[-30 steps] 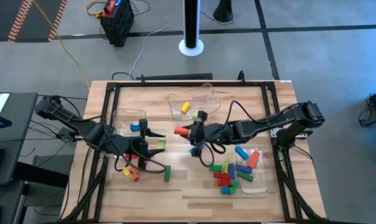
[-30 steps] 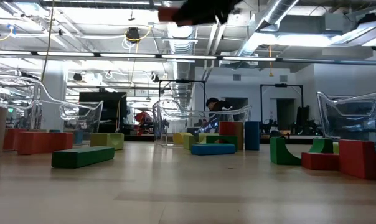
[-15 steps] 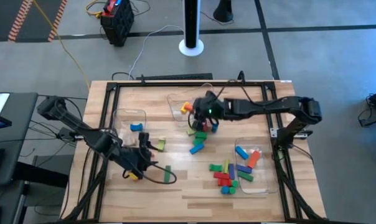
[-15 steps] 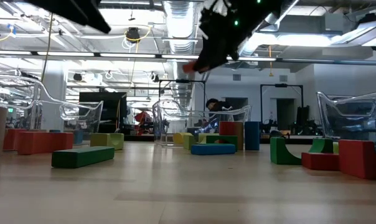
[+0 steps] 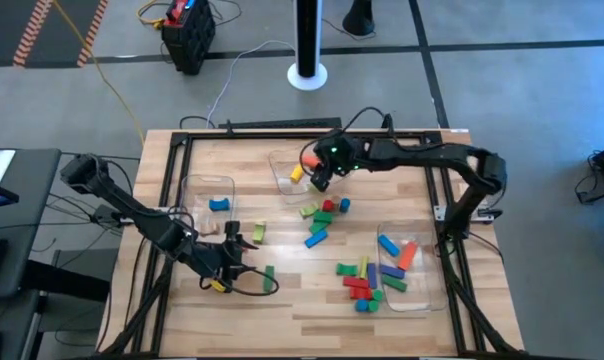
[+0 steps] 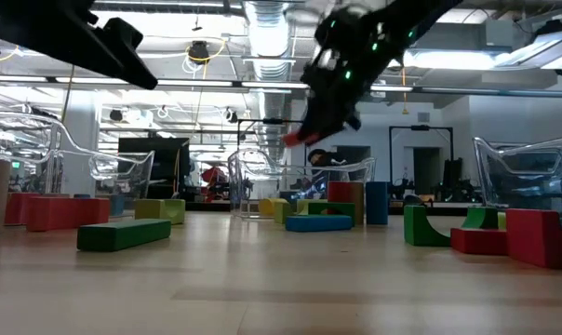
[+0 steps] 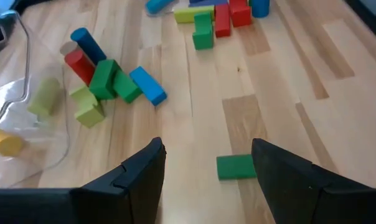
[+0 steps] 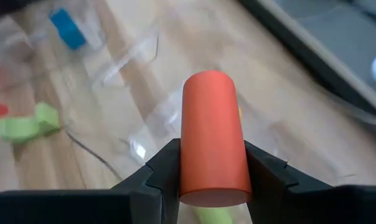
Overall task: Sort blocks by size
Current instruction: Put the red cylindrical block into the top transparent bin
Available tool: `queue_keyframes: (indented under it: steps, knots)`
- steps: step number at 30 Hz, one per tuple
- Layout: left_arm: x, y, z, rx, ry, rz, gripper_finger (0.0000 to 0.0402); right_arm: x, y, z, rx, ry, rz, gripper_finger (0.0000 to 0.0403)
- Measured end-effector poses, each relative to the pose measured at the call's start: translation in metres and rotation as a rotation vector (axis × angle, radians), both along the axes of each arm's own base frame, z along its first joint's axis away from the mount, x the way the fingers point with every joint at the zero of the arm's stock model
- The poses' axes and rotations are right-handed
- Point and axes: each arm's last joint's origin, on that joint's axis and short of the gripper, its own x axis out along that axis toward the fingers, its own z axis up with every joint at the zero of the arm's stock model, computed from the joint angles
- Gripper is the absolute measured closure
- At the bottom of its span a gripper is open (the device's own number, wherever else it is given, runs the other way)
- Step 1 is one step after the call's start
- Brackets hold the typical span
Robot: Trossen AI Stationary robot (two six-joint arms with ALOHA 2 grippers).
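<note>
Between right wrist view fingers (image 8: 206,180), orange cylinder (image 8: 213,137), unclear overhead.

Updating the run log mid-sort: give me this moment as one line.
right gripper: shut on orange cylinder, above far clear bin | left gripper: open, empty, over green block

three bins are sitting on the desk (image 5: 282,305): the left bin (image 5: 194,192), the rear middle bin (image 5: 282,168), and the right bin (image 5: 418,290) holding several blocks. loose blocks (image 5: 320,222) are lying between them, with one bar (image 5: 269,279) lying nearer the front left.
</note>
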Motion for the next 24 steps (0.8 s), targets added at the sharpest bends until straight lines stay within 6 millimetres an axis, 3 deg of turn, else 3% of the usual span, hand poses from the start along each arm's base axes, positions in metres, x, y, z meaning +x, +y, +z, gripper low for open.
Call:
queue_keyframes:
  steps: [5,13,24]
  knots:
    - [0.002,-0.001,0.002,-0.024,-0.042,-0.001,0.0169,0.006,-0.012,-0.028,0.033,0.083,-0.021,0.0241]
    - [0.003,-0.002,0.004,-0.028,-0.067,-0.008,0.0169,0.012,-0.021,-0.034,0.045,0.091,-0.018,0.0241]
    - [0.005,-0.003,0.007,-0.007,-0.101,-0.011,0.0169,0.004,-0.017,-0.041,0.128,0.186,0.005,0.0240]
